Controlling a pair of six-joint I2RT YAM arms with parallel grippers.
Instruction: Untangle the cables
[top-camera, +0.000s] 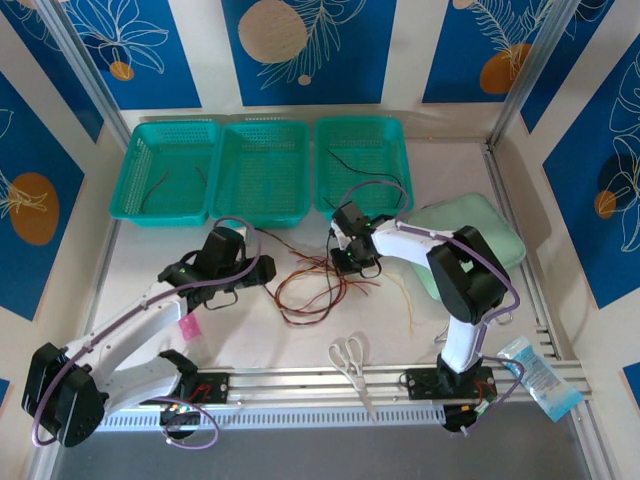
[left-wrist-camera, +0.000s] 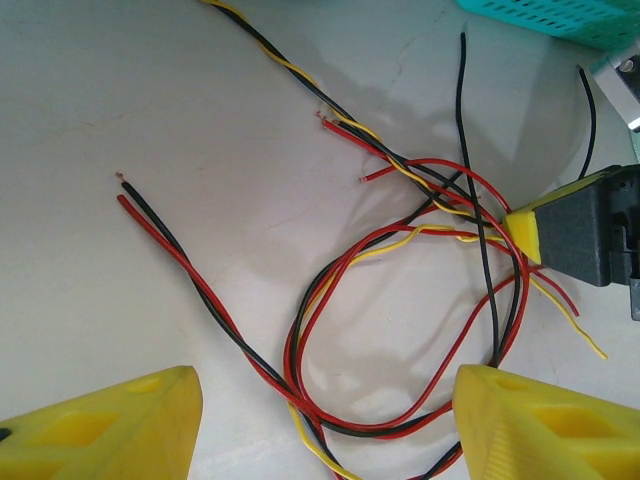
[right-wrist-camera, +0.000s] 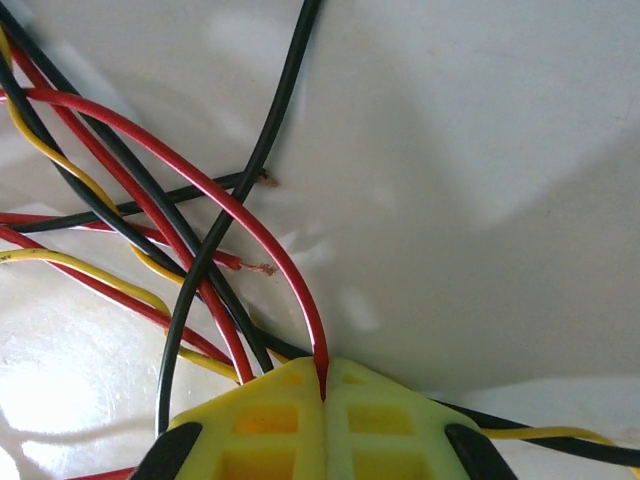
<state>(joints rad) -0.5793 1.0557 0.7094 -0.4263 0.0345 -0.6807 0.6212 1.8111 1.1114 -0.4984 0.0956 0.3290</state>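
Observation:
The cables (top-camera: 312, 287) lie in a loose tangle of red, black and yellow wires on the white table between the two arms. My left gripper (top-camera: 266, 270) stands open just left of the tangle. In the left wrist view its yellow fingertips (left-wrist-camera: 120, 430) straddle a loop of red and black cable (left-wrist-camera: 330, 400) without touching it. My right gripper (top-camera: 347, 263) is at the tangle's right side. Its yellow jaws (right-wrist-camera: 322, 395) are shut on a red cable (right-wrist-camera: 250, 225) that arches up out of the crossing wires. The right gripper's tip (left-wrist-camera: 560, 235) is pressed into the bundle in the left wrist view.
Three teal baskets (top-camera: 262, 205) line the back; the left one (top-camera: 140, 212) and the right one (top-camera: 390, 205) hold a few single wires. A pale green pad (top-camera: 490, 235) lies to the right. Scissors (top-camera: 350, 360) rest near the front rail, a pink tag (top-camera: 190, 327) under the left arm, a plastic packet (top-camera: 540, 375) front right.

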